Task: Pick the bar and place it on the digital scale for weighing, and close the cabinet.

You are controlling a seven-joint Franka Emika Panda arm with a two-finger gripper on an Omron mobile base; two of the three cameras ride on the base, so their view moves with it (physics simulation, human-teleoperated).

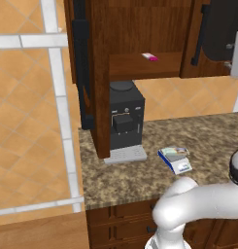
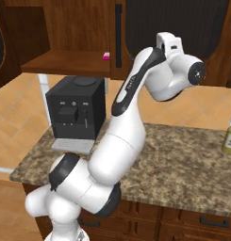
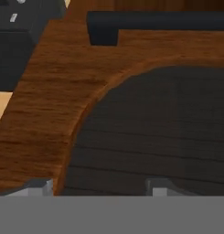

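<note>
- The bar point(image 1: 174, 151) lies on the digital scale point(image 1: 176, 161), mid-worktop point(image 1: 212, 136), speckled brown granite.
- The cabinet point(image 1: 98, 73) hangs open above; orange tiled wall behind.
- My pincer point(image 3: 99, 187) faces a cabinet door point(image 3: 150, 132); its state: cannot tell.

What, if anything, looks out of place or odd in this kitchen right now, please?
The cabinet stands open over the counter, with a small pink-and-white item on its shelf. The bar lies on the digital scale. Nothing looks spilled or damaged.
</note>
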